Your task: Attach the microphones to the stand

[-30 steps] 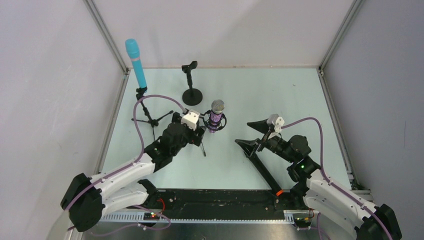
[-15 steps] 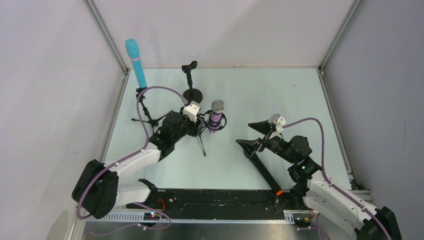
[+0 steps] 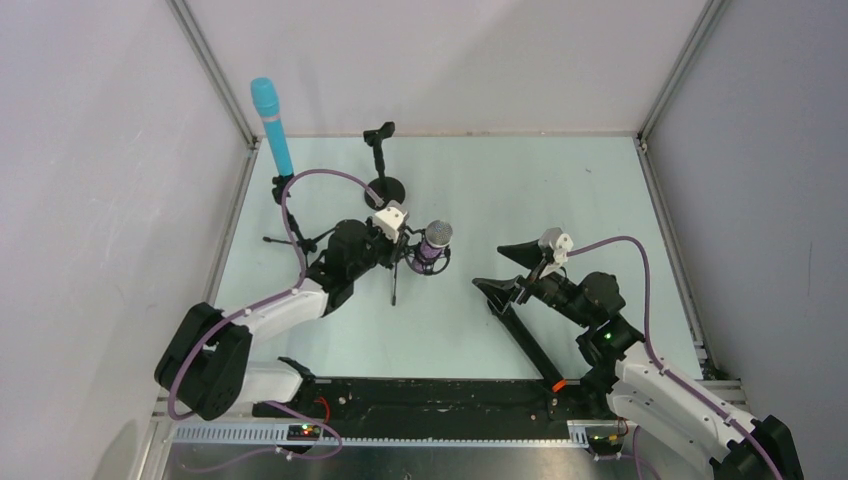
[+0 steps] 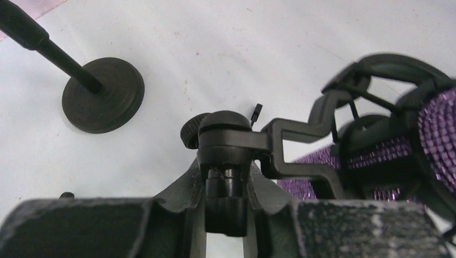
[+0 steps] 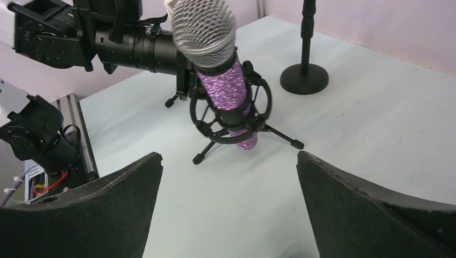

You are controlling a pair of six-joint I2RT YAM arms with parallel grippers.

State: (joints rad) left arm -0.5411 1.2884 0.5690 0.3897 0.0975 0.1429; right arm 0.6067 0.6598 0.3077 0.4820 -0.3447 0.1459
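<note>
Found the left gripper clenched on the swivel joint of the small tripod stand, gripping from the 9 o'clock side of the purple microphone. Saw that microphone already seated in the shock mount near the middle of the table, grille up and leaning noticeably in the right wrist view. Could not confirm all three tripod feet down on the surface.

Located the blue microphone upright on a second tripod at 10 o'clock, and the round-base stand at 11 o'clock with its clip empty. Spotted the black microphone lying flat at 5 o'clock, not yet mounted. Noted the right gripper at 3 o'clock of the purple microphone, jaws spread wide with nothing between them.

Judged toppling the chief danger: a grip high on a light, top-heavy stand, so any sideways pull or twist likely to lift a foot and tip stand and microphone over together. Feared also the joint turning under the squeeze, dropping the mount's angle and loosening the purple microphone in its cradle. Reckoned the round-base stand near enough for a knock from the left wrist on a careless swing. Expected trouble with the black microphone too: a round body on a smooth surface, apt to roll away from a shallow or off-centre pinch.
</note>
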